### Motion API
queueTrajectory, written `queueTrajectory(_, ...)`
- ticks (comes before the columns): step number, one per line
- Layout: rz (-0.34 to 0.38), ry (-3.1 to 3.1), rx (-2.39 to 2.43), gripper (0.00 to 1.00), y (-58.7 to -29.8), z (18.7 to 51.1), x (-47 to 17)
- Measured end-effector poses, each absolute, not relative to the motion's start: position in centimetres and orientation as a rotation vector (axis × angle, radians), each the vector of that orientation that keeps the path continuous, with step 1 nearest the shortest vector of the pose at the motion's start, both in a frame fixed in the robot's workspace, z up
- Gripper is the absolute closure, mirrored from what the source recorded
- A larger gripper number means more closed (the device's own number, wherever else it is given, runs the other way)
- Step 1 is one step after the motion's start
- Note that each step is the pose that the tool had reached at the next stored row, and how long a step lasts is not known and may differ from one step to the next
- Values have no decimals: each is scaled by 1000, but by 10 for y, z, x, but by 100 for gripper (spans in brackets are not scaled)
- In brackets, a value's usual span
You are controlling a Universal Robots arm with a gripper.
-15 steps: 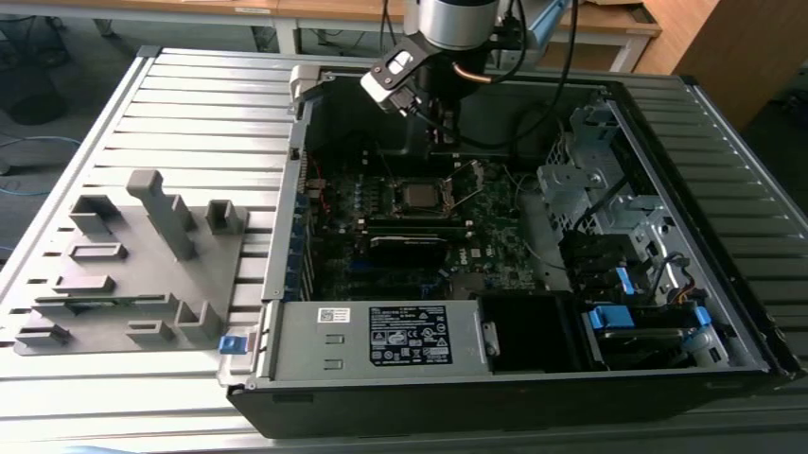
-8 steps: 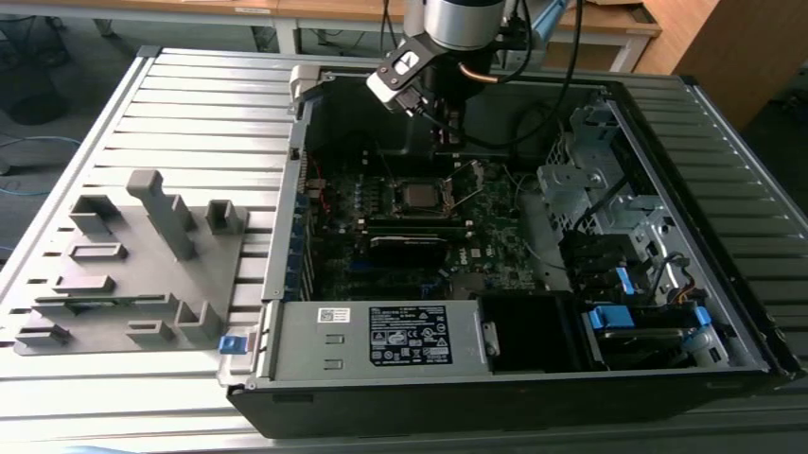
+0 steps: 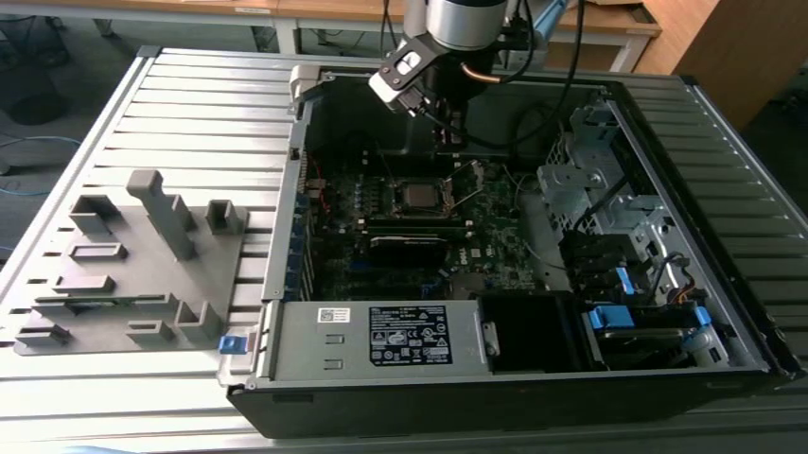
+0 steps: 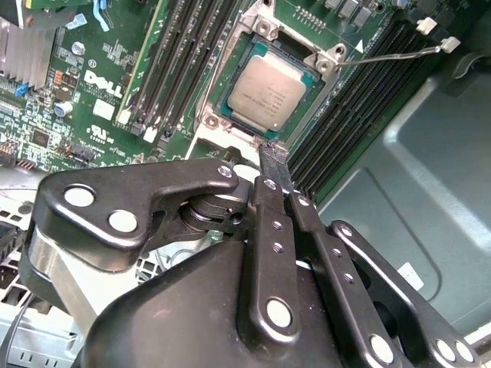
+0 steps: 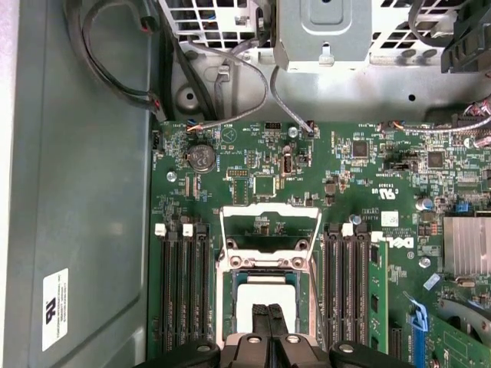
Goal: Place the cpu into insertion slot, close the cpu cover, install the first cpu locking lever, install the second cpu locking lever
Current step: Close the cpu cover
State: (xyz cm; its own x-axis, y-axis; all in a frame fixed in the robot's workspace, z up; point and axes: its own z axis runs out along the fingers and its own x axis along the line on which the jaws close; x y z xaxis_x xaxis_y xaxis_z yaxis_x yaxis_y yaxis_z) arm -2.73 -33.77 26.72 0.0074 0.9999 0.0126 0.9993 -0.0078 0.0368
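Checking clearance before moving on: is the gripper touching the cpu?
Apart. The exterior view shows the gripper hanging clear above the cpu, with board visible between them.

Arm (image 3: 461, 21) angled downward — claw (image 4: 273, 157) pinched closed, tips together, nothing held.

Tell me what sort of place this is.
Probably a robotics lab or test workshop: an open desktop computer case sits on a slatted metal table, a robot arm hangs over it, and wooden desks stand behind.
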Motion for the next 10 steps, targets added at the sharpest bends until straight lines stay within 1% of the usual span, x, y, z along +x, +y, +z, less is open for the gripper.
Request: queueTrajectory(10,54,2201,2217,89,-338,267,-13)
